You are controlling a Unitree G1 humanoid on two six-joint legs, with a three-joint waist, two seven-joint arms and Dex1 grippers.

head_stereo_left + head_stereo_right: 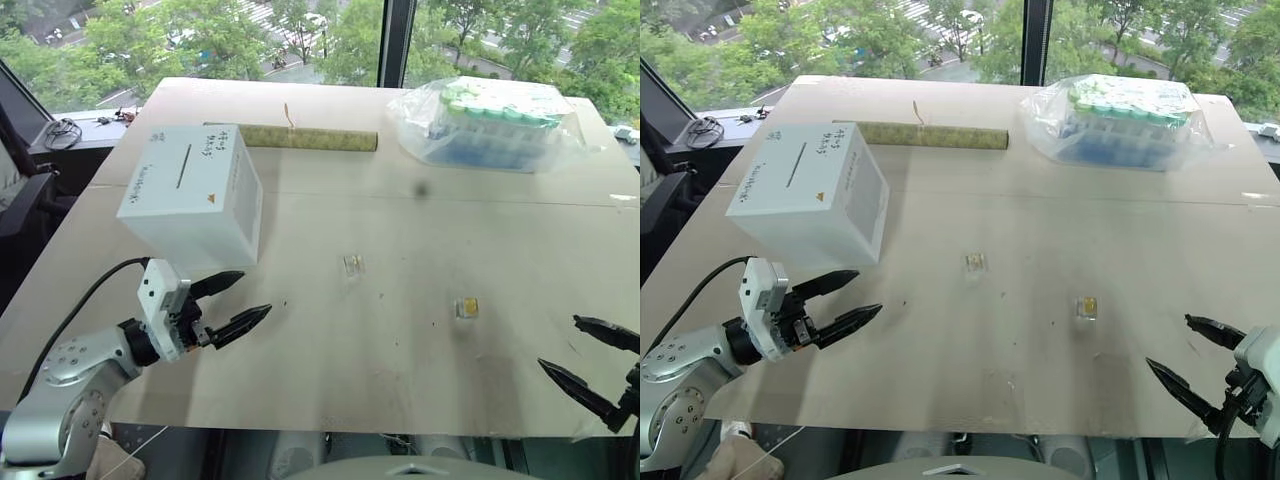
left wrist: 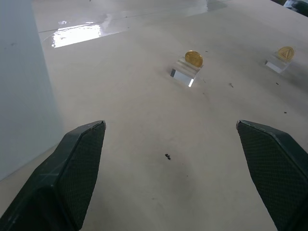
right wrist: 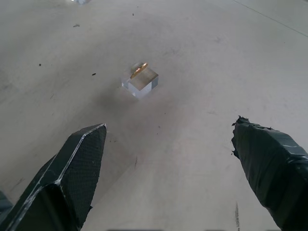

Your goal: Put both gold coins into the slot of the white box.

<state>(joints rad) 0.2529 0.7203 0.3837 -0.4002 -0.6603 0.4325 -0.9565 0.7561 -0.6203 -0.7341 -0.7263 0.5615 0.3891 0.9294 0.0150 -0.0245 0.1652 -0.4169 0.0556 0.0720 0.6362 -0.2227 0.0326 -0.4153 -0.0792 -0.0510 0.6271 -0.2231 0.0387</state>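
Two gold coins stand upright in small clear holders on the table: one point(image 1: 353, 264) near the middle, the other point(image 1: 466, 307) further right. In the left wrist view both coins point(image 2: 193, 58) point(image 2: 286, 53) show ahead of the fingers. The white box point(image 1: 195, 192) stands at the left, with its dark slot point(image 1: 184, 165) on top beside black handwriting. My left gripper point(image 1: 235, 304) is open just in front of the box, empty. My right gripper point(image 1: 588, 358) is open at the table's right front edge, short of the right coin point(image 3: 139, 70).
A clear bag of green-capped tubes point(image 1: 490, 122) lies at the far right. A long yellowish tube point(image 1: 305, 138) lies at the back behind the box. The table's front edge point(image 1: 330, 428) runs nearer to me than the fingers of both grippers.
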